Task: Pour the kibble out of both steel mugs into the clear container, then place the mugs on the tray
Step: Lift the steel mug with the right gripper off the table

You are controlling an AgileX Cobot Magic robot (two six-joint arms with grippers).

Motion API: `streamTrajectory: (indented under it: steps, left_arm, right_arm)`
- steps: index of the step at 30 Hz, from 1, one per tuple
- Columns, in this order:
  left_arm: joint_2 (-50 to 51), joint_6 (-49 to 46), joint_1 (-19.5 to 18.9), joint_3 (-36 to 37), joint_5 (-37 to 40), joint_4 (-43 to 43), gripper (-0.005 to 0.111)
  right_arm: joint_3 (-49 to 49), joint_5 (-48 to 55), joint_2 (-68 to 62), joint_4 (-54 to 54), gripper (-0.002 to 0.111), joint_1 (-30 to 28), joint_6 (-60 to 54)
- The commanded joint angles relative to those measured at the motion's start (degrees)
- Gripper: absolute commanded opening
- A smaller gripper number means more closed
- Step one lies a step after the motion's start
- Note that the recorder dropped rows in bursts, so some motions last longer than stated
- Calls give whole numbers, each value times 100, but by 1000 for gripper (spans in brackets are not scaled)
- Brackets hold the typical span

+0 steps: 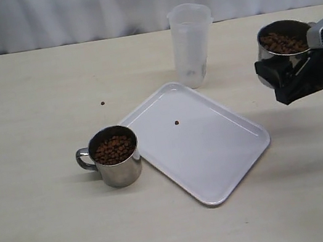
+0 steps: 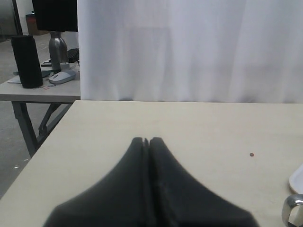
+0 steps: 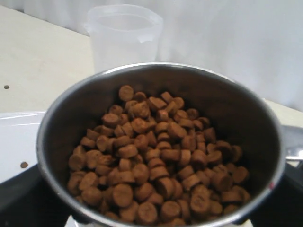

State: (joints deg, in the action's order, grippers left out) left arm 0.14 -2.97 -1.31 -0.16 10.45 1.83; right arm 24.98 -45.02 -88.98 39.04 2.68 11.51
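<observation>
Pale beige worktop, white curtain hanging behind it.

Exterior view: right jaws, at the scene's right edge, grip a short shiny stainless-steel mug. This held mug is upright, raised clear of the worktop, and filled with small round dark-brown kibble. The tall translucent plastic clear container stands upright on the worktop, well apart from these jaws. The flat white rectangular tray lies between these jaws and the second steel mug. That mug stands just beside the tray's edge, also full of kibble. One loose pellet lies on the tray, another on the worktop. Left jaws are out of this view.

Left wrist view: left jaws, black, are pressed together tip to tip over the worktop. Ahead of them are a loose pellet, a tray corner and a mug handle.

Right wrist view: right jaws stand wide around the held mug, kibble heaped inside. The clear container stands just beyond the mug, and the tray lies below.
</observation>
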Motion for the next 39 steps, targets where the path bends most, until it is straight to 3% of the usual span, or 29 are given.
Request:
streamTrajectory:
  steps: [1, 12, 14, 20, 23, 26, 34, 39]
  left_arm:
    - [-14, 8, 31, 16, -42, 26, 0]
    - [-14, 8, 31, 16, -42, 26, 0]
    - [-14, 8, 31, 16, -42, 26, 0]
    - [-14, 8, 31, 16, -42, 26, 0]
    - [-14, 8, 31, 16, -42, 26, 0]
    - [-14, 8, 31, 16, -42, 26, 0]
    - [-14, 8, 31, 16, -42, 26, 0]
    - [-14, 8, 31, 16, -42, 26, 0]
  right_arm:
    - [-10, 69, 72, -106, 5, 16, -73]
    - [-10, 212, 81, 177, 5, 5, 488]
    - [37, 213, 81, 557, 5, 5, 626]
    - [691, 1160, 99, 2953, 5, 19, 2782]
    - [775, 1845, 99, 2842, 5, 188, 2822]
    - [898, 2303, 99, 2372, 5, 325, 2688]
    - [929, 1936, 99, -1378, 5, 351, -904]
    - [1058, 1886, 99, -1847, 5, 351, -1387]
